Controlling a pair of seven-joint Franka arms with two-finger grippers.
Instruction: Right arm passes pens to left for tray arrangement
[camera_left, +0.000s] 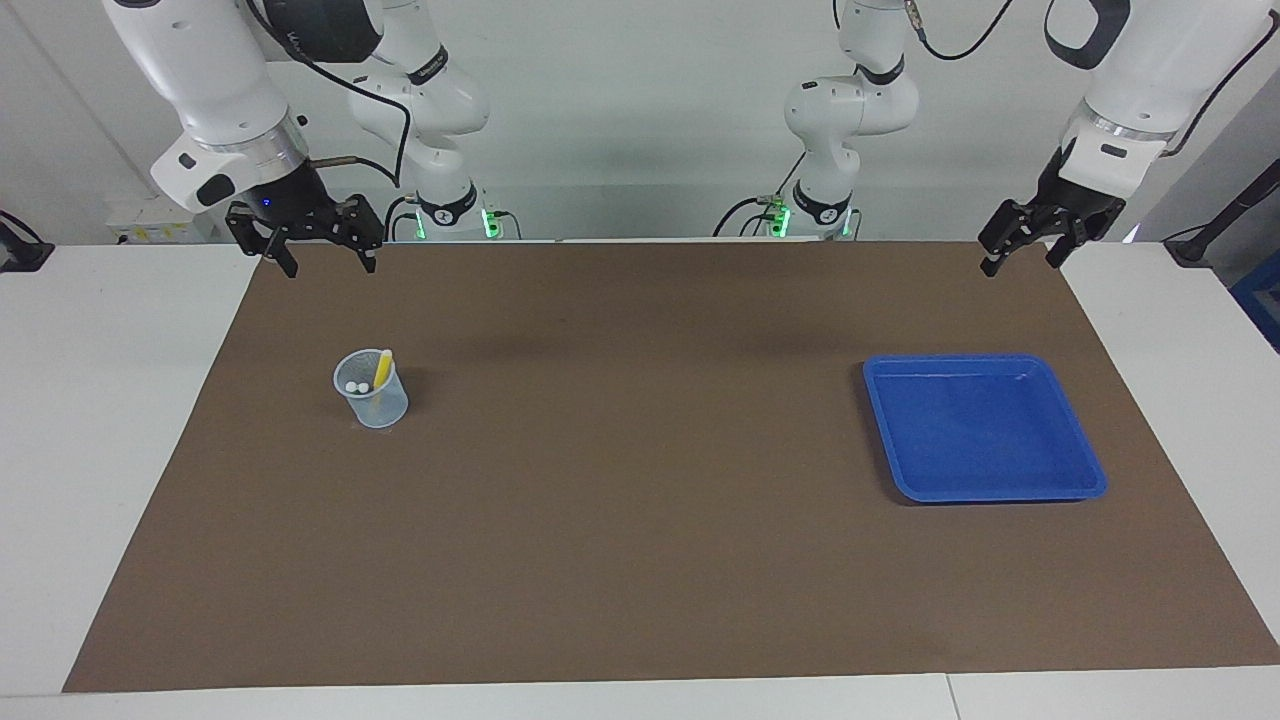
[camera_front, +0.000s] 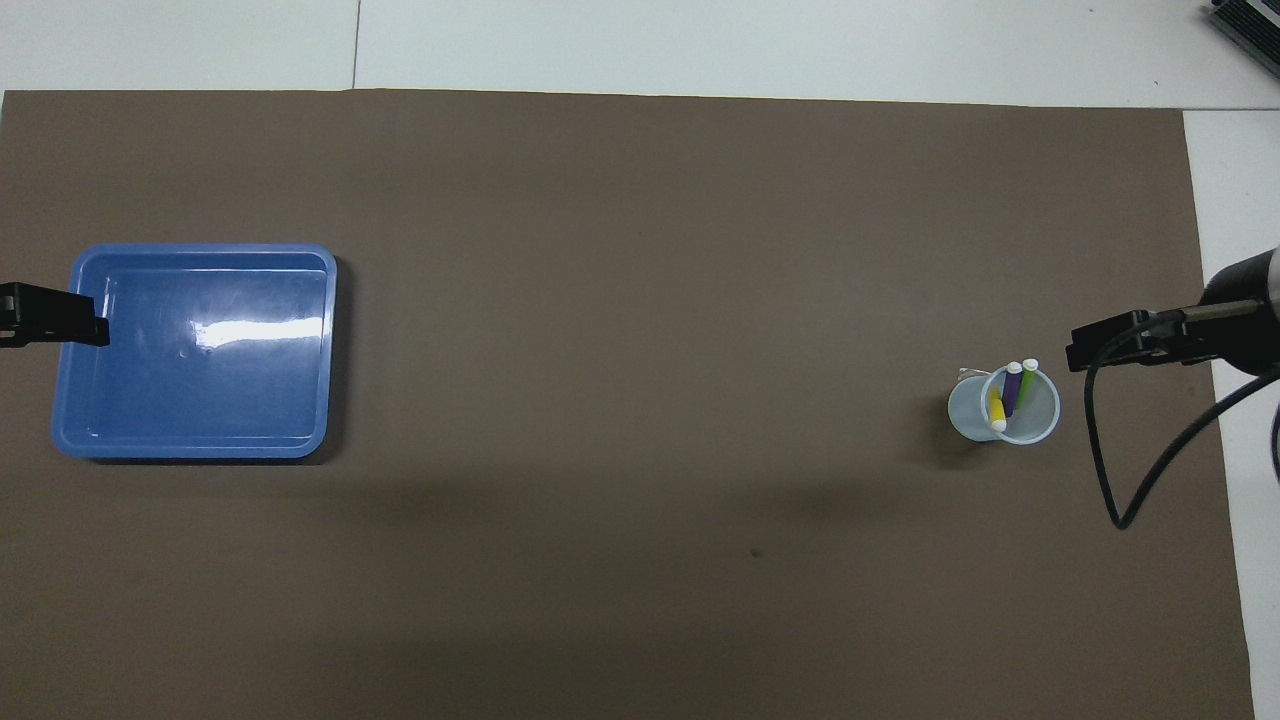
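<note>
Pens stand in the plastic cup toward the right arm's end of my bench; the tray sits bare. Nothing started — both the right gripper and left gripper hang wide, holding nothing. Next, I judge: right gripper descends onto one pen.

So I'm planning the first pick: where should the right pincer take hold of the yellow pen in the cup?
Grip the yellow pen at its upper end, coming straight down from above: it leans in the cup and only that end rises above the rim. The open right pincer hangs empty nearby.
</note>
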